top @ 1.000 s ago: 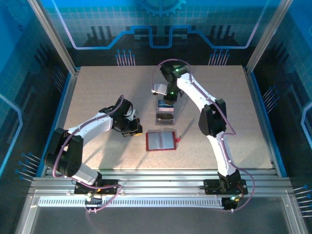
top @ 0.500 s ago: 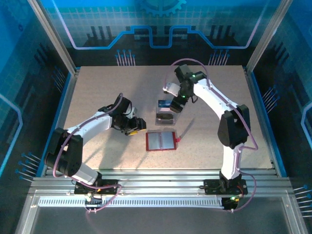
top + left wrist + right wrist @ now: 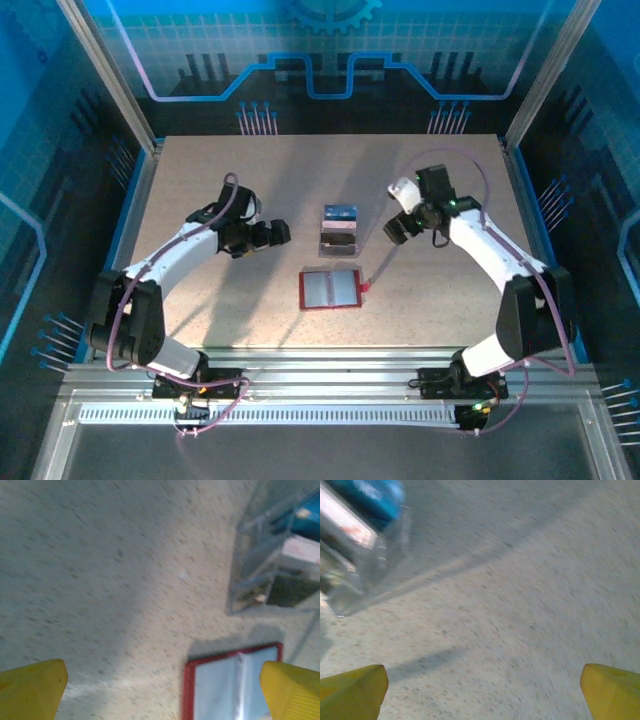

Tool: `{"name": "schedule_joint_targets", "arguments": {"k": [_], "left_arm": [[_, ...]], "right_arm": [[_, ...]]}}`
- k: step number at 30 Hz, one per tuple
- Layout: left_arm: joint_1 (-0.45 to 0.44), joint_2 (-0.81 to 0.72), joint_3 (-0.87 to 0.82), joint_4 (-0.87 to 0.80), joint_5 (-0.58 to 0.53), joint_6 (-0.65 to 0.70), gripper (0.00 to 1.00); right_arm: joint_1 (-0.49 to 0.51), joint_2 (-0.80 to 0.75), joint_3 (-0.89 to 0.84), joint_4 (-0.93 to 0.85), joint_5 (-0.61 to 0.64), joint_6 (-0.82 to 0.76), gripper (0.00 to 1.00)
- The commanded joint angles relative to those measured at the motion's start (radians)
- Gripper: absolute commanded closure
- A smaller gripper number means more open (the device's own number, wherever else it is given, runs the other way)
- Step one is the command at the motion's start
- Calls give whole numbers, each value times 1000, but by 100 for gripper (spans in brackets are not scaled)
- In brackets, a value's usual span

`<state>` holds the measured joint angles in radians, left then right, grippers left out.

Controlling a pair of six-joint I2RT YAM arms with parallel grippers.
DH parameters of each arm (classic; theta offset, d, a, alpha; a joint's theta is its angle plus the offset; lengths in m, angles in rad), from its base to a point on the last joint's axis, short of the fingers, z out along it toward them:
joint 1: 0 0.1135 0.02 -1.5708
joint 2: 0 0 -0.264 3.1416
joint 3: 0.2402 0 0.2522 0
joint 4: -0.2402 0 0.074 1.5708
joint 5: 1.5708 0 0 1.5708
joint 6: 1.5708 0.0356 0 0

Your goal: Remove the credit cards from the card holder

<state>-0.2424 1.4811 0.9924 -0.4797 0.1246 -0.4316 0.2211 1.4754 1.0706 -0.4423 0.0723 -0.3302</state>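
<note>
Red card holder (image 3: 329, 289) lies open, long axis 9-to-3, seemingly empty; the credit cards (image 3: 340, 226) sit in the clear box (image 3: 340, 252) at its 12. The left end effector (image 3: 278, 233), slightly nearer, hangs at its 10 and the right end effector (image 3: 395, 230) at 2, both spread wide. Left wrist: holder at 5. Right wrist: box at 10. Earlier, the right hovered over the box.
</note>
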Motion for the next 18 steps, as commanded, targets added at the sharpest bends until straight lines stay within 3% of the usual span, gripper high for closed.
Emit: {"name": "schedule_joint_targets", "arguments": {"k": [1,8,13,18], "left_arm": [[24,-38,-14,54,-223,74,1],[41,-88,-189,319,-520,203,1],[95,-96,-239,436,-559,261,1],[111,-108,-461,887,-519,398,1]], "right_arm": [[-61,-76,-143,259,20,142,0],[-208,-102,-473,737,44,317,0],[-227,-80,-577,978,81,330,0],[-223,-116,-628,1038,99,347,0]]}}
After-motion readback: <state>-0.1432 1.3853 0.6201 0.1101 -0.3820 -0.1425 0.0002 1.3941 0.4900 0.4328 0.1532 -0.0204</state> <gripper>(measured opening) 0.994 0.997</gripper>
